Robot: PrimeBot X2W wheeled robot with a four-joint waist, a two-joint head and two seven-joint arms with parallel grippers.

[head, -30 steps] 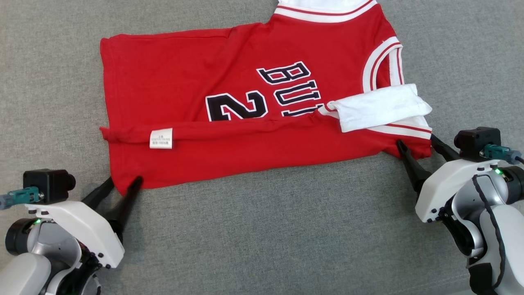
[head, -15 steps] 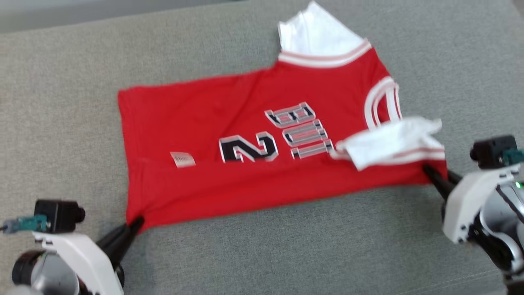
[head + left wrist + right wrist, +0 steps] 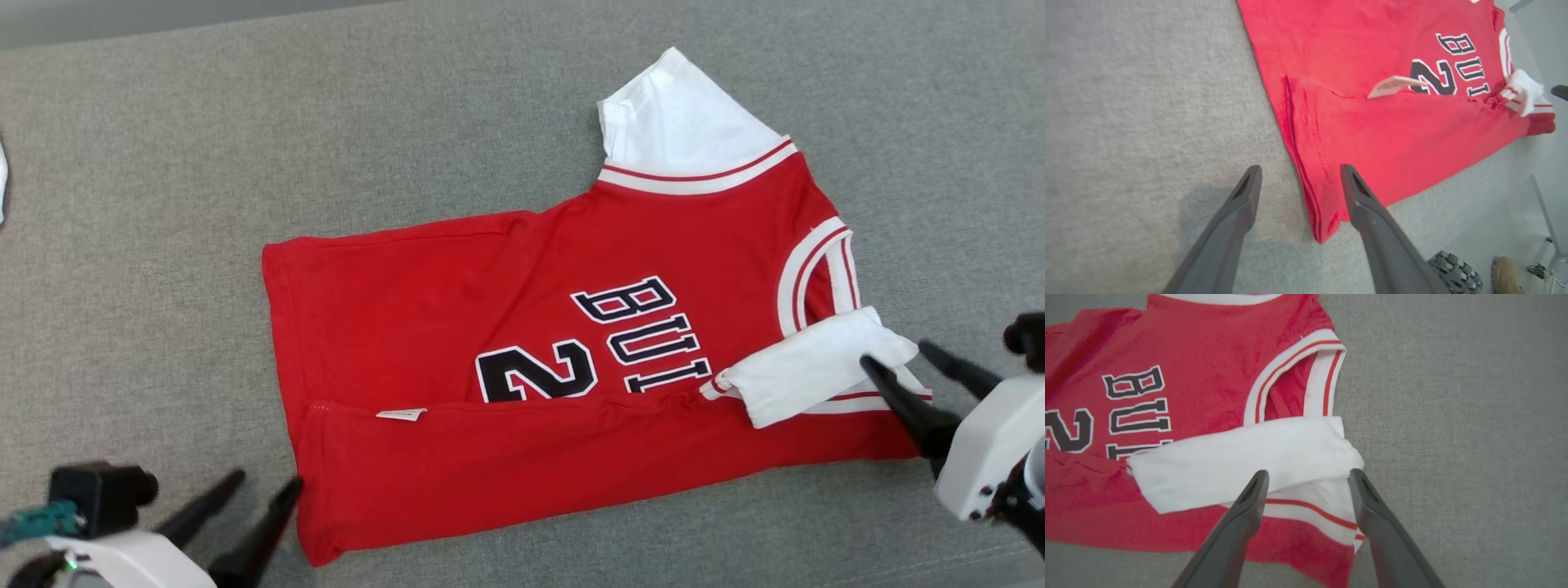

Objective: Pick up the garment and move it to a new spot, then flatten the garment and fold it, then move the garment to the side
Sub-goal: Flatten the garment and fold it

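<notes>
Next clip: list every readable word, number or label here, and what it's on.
"BU", then a third letter cut off by the fold: black letters on the red jersey.
"2": black number beside them on the jersey.
Unreadable: white care label, seen edge-on.

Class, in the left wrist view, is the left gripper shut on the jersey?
No, the left gripper is open; a corner of the jersey lies between its fingers.
</notes>
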